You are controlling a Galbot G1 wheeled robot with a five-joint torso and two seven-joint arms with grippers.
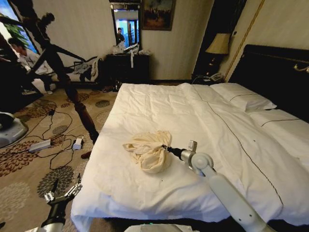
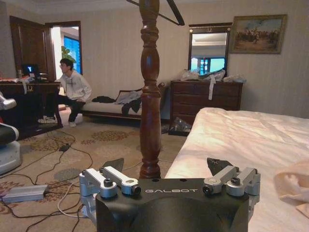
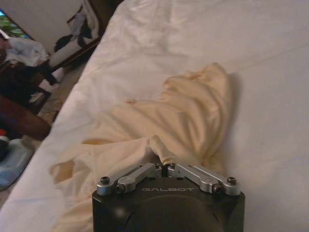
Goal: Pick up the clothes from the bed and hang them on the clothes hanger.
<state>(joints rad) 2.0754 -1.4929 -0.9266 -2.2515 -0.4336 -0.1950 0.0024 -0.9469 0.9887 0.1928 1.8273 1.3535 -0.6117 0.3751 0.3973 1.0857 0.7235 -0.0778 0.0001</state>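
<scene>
The clothes [image 1: 147, 151], a cream top bunched in a heap, lie on the white duvet of the bed [image 1: 203, 116] near its foot. My right gripper [image 1: 167, 148] reaches in from the right and is shut on a fold of the clothes [image 3: 193, 116], the pinch showing at my right gripper [image 3: 165, 166]. My left gripper [image 1: 65, 193] hangs low over the carpet beside the bed's corner, open and holding nothing. In the left wrist view my left gripper [image 2: 164, 166] faces a wooden stand post, and one black arm of the clothes hanger [image 2: 175, 14] shows near its top.
A tall turned wooden stand [image 1: 72, 96] rises from the carpet left of the bed. Cables and power bricks [image 1: 77, 143] lie around its foot. A dark dresser with a mirror [image 1: 128, 65] stands at the far wall, pillows [image 1: 244, 99] by the headboard.
</scene>
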